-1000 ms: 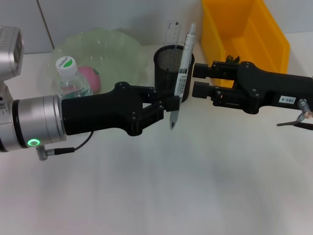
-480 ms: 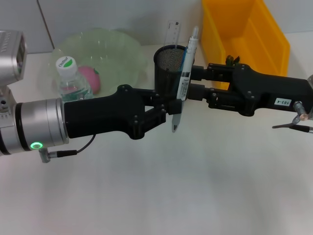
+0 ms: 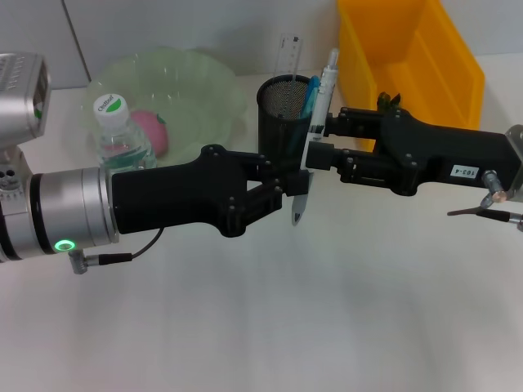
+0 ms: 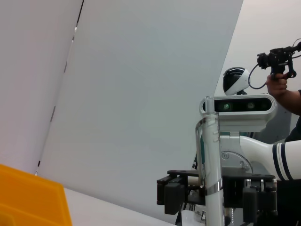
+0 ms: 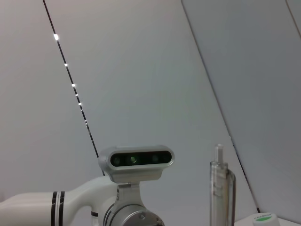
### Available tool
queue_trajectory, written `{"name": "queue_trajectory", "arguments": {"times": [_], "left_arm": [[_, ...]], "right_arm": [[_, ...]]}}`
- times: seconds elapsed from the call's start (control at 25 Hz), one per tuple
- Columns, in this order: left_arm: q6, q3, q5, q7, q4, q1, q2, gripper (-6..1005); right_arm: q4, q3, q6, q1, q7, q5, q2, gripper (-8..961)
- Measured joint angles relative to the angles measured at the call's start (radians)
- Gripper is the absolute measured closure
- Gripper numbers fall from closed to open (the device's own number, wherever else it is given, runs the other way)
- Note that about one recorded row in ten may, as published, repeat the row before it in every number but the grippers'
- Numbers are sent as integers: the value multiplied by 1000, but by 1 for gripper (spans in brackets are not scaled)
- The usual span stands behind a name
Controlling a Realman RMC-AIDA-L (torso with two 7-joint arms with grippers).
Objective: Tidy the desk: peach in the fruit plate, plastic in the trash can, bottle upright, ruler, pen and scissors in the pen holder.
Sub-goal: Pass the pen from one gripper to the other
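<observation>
My left gripper [image 3: 296, 180] is shut on a clear pen [image 3: 317, 122] and holds it nearly upright in front of the black mesh pen holder [image 3: 282, 110]. My right gripper [image 3: 324, 139] is open, its fingers on either side of the pen's upper body. The pen also shows in the left wrist view [image 4: 209, 169] and the right wrist view [image 5: 221, 188]. A clear ruler [image 3: 288, 51] stands in the holder. A pink peach [image 3: 154, 131] lies in the green fruit plate [image 3: 192, 77]. A capped bottle [image 3: 116, 131] stands upright in front of the plate.
A yellow bin [image 3: 413, 53] stands at the back right, behind my right arm. A thin dark object [image 3: 482, 212] lies at the right edge; I cannot tell what it is. The white table [image 3: 270, 318] spreads out in front of both arms.
My right gripper has moved left until its fingers straddle the pen. My left gripper has shifted slightly right and down with the pen.
</observation>
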Motion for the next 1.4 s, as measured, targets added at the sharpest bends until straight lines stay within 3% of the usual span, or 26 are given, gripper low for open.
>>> {"name": "queue_trajectory", "arguments": {"times": [1.4], "left_arm": [[1,4,2,1,0,0,3,853]], "right_arm": [[22,-17,9,19,-2,-4,0,363]]}}
